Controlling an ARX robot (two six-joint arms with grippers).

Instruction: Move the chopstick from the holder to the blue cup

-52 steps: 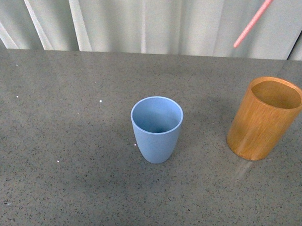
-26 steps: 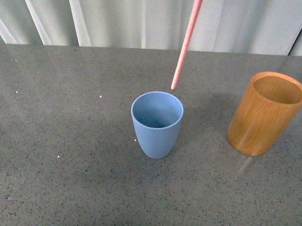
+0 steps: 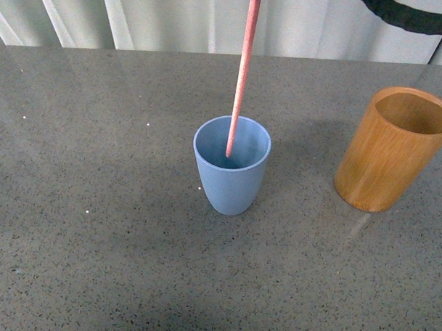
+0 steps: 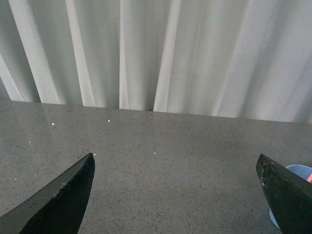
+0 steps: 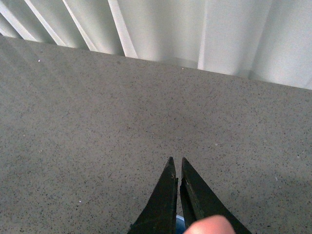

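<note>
Chopstick (image 3: 240, 78) tip inside blue cup (image 3: 233, 183); holder (image 3: 391, 151) well apart.

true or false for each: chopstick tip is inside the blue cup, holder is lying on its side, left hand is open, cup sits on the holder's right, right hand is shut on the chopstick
1. The chopstick has its lower tip inside the blue cup. True.
2. The holder lies on its side. False: it stands upright, mouth up.
3. The left hand is open. True: its fingers are spread wide with nothing between.
4. The blue cup stands to the right of the holder in the front view. False: it stands to its left.
5. The right hand is shut on the chopstick. True.
</note>
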